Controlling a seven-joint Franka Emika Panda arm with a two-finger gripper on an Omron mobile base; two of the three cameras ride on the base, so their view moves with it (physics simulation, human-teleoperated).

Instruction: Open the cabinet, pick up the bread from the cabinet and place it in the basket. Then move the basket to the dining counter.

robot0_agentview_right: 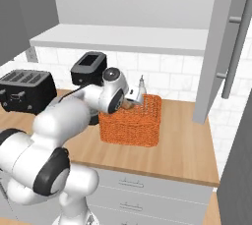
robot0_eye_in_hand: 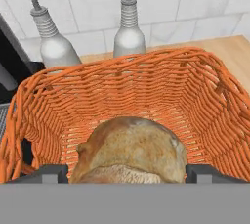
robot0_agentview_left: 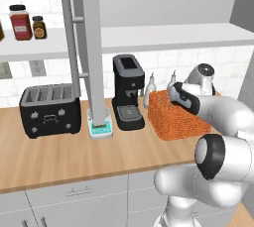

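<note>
Orange basket: on the wooden counter, near its right end, just in front of two grey bottles at the tiled wall.
Bread: inside the basket, between the finger tips.
Gripper: jaws spread wide, one either side of the bread; contact cannot be told.
Cabinet: doors open; right door overhangs the counter's right end.
Room: bare counter ahead of the basket.
Hidden: arm covers the basket's right side in the left base view.

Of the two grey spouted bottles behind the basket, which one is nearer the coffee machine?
The left bottle in the hand view; the other bottle stands farther from the coffee machine.
</note>
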